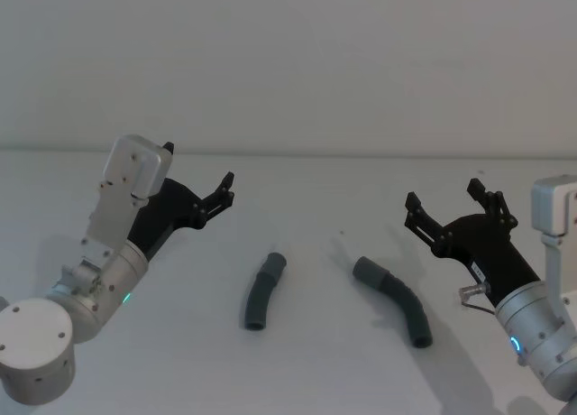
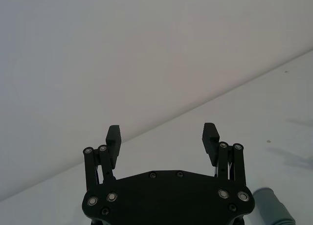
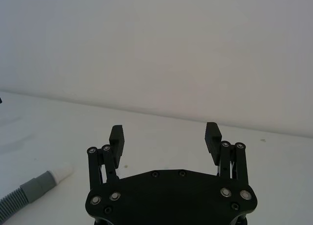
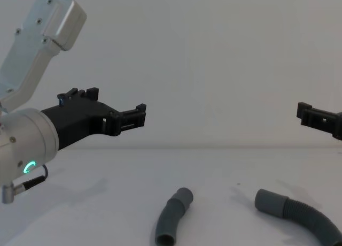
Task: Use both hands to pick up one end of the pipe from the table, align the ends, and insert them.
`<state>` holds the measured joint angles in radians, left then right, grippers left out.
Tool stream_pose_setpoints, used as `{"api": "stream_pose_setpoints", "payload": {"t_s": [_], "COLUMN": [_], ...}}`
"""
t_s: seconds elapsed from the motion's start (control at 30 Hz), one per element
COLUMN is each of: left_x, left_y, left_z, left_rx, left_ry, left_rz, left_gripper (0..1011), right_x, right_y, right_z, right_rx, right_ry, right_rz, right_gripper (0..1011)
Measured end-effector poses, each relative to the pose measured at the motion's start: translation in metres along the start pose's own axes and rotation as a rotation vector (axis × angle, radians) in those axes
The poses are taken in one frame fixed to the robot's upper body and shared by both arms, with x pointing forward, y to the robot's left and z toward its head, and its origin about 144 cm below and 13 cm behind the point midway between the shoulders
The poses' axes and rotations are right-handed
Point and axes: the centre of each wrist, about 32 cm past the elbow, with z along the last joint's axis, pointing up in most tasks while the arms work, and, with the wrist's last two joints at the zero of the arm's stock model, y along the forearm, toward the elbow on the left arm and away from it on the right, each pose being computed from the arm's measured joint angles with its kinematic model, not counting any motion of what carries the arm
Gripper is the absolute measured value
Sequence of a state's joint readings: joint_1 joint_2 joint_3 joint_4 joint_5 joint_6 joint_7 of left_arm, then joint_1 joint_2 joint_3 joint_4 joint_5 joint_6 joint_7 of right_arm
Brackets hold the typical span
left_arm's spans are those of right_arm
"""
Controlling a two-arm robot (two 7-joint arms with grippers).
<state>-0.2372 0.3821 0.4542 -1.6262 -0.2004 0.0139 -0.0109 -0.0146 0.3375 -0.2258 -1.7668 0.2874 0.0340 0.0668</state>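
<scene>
While the left tool (image 1: 196, 164) at nine o'clock and right tool (image 1: 444, 195) at three hover, jaws apart, gripping bent tube (image 1: 263, 291) or hose (image 1: 401, 304) mid-rib could leave cuffs (image 1: 365, 270) misaligned.

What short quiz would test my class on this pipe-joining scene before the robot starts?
1. Which piece lies nearer the right hand: A, the short bent tube, or B, the longer hose?
2. True or false: the left hand grips the short bent tube.
3. Fill in: both pieces lie apart on the ____.
Key: 1 B. 2 False; both hands are open and raised. 3 table.
</scene>
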Motion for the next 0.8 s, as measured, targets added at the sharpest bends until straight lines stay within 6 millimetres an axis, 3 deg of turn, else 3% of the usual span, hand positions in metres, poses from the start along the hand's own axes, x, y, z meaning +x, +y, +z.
{"api": "stream_pose_setpoints", "payload": {"t_s": [0.8], "left_x": [0.0], "left_y": [0.0], "left_z": [0.0], "left_rx": [0.0], "left_ry": [0.0], "left_rz": [0.0], "left_gripper": [1001], "right_x": [0.0], "right_y": [0.0], "right_z": [0.0], "right_rx": [0.0], "right_ry": [0.0], "right_rz": [0.0], "right_gripper": [1006]}}
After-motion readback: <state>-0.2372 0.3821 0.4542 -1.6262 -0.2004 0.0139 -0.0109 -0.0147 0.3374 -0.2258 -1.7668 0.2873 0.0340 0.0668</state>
